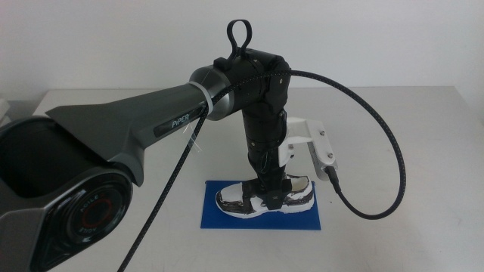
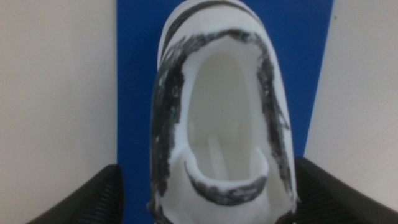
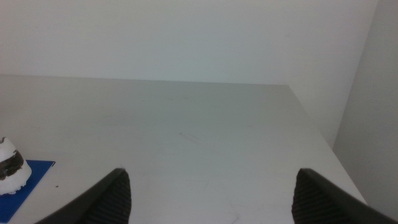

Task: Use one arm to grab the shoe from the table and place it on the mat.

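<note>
The white and black shoe (image 1: 229, 201) lies flat on the blue mat (image 1: 219, 221) near the table's front middle. The left arm (image 1: 151, 121) reaches in from the left, and its gripper (image 1: 265, 195) points straight down at the shoe's middle. In the left wrist view the shoe's opening (image 2: 217, 93) fills the picture over the mat (image 2: 134, 93). The left gripper (image 2: 209, 167) stands with its jaws on either side of the shoe, a strip of mat showing beside one jaw. The right gripper (image 3: 211, 171) is open and empty over bare table, out of the middle view.
The off-white table (image 1: 408, 136) spreads wide around the mat. A black cable (image 1: 393, 151) loops to the right of the left arm, beside the small white box (image 1: 321, 147). The right wrist view shows the shoe's heel (image 3: 11, 168) and a mat corner (image 3: 28, 177).
</note>
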{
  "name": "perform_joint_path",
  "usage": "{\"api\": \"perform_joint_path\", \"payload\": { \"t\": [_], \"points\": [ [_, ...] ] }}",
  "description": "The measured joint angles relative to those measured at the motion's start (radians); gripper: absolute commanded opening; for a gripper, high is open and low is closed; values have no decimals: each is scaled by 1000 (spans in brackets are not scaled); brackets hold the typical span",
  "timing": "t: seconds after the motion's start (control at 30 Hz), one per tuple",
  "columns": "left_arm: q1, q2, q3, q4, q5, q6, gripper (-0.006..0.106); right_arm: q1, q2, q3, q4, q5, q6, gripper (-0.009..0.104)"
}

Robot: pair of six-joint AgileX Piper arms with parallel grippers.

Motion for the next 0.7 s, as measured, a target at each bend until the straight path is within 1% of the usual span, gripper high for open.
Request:
{"api": "perform_joint_path", "payload": {
  "t": [0.13,0.57,0.7],
  "points": [
    [0,0,0,4,0,-7,92,0,0,0,0,0,0,66],
    [0,-84,0,16,4,-22,92,0,0,0,0,0,0,66],
    [0,-135,0,38,6,-60,92,0,0,0,0,0,0,66]
  ]
}}
